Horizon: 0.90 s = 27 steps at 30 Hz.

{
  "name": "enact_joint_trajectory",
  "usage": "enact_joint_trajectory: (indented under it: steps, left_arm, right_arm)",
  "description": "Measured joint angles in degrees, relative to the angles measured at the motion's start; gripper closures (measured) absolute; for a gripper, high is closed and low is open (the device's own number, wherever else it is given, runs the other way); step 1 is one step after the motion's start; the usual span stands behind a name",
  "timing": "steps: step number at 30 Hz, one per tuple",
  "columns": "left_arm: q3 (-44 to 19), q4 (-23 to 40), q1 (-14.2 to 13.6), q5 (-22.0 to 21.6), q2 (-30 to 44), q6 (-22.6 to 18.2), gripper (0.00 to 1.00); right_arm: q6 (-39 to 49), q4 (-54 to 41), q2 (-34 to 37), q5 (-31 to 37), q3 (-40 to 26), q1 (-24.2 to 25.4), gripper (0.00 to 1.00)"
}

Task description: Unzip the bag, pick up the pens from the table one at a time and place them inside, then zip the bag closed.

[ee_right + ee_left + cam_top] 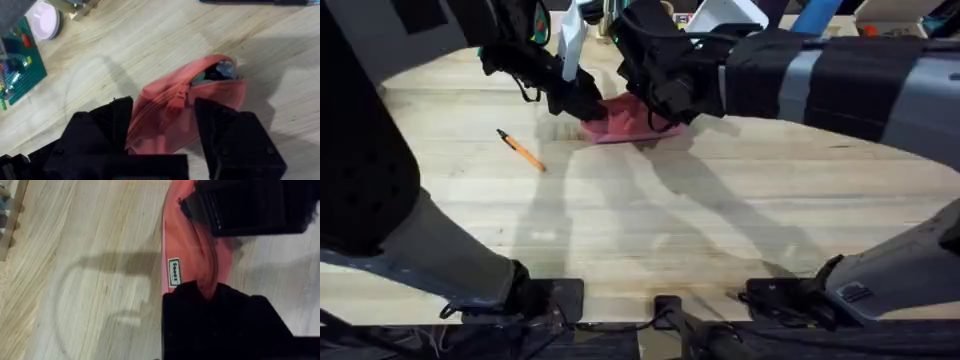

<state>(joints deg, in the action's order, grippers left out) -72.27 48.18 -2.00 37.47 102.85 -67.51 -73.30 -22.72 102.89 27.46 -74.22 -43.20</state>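
The salmon-pink bag (625, 122) lies crumpled at the far middle of the table (720, 230). My left gripper (206, 287) is shut on one end of the bag (192, 245), near its small label. In the right wrist view my right gripper (167, 105) is open, one finger on either side of the bag (165, 125), with the zipper pull (177, 102) between them. The far end gapes, and something dark and bluish shows inside. The orange pen (521, 150) lies on the table to the left of the bag. A dark slim pen (250, 2) lies beyond the bag.
A green studded plate (20, 67), a pale pink bowl (45, 20) and a wooden holder (80, 6) stand past the bag. The near half of the table offers free room. Both arm bases (550, 298) sit at the front edge.
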Motion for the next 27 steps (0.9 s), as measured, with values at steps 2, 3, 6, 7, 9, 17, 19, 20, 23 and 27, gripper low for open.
enact_joint_trajectory:
  steps: [2,3,6,7,9,17,19,20,23,27]
  left_arm:
    - [0.0,0.0,0.0,0.01,0.0,-0.01,0.959]
    - [0.0,0.0,0.0,0.02,0.0,0.0,0.959]
    - [0.0,0.0,0.0,0.0,0.0,0.0,0.959]
    - [0.0,0.0,0.0,0.02,0.0,0.0,0.959]
    - [0.0,0.0,0.0,0.02,0.0,-0.02,0.959]
    - [0.0,-0.02,0.0,0.02,0.0,-0.02,0.959]
    - [0.0,-0.02,0.0,0.0,0.0,-0.02,0.959]
    - [0.0,0.0,0.0,0.02,0.0,-0.02,0.959]
    - [0.0,-0.02,0.0,0.0,0.0,-0.02,0.959]
    - [0.0,-0.02,0.0,0.02,0.0,-0.01,0.959]
  right_arm:
    - [-0.01,-0.03,-0.01,-0.02,0.0,0.0,0.295]
    - [-0.02,-0.03,0.0,-0.02,0.0,0.0,0.301]
    - [-0.01,-0.11,-0.02,-0.12,0.0,0.0,0.32]
    - [0.0,-0.16,0.0,-0.26,0.0,0.0,0.336]
    - [0.0,-0.46,0.0,-0.3,0.0,0.0,0.354]
    - [-0.02,-1.38,0.0,-0.46,0.0,0.05,0.476]
    - [-0.01,-1.48,0.0,-0.48,0.0,0.05,0.506]
    - [0.02,-1.64,0.0,-0.48,0.0,0.04,0.529]
    - [-0.02,-2.23,0.0,-0.48,0.0,0.06,0.589]
    - [0.0,-2.65,-0.01,-0.48,0.0,0.07,0.667]
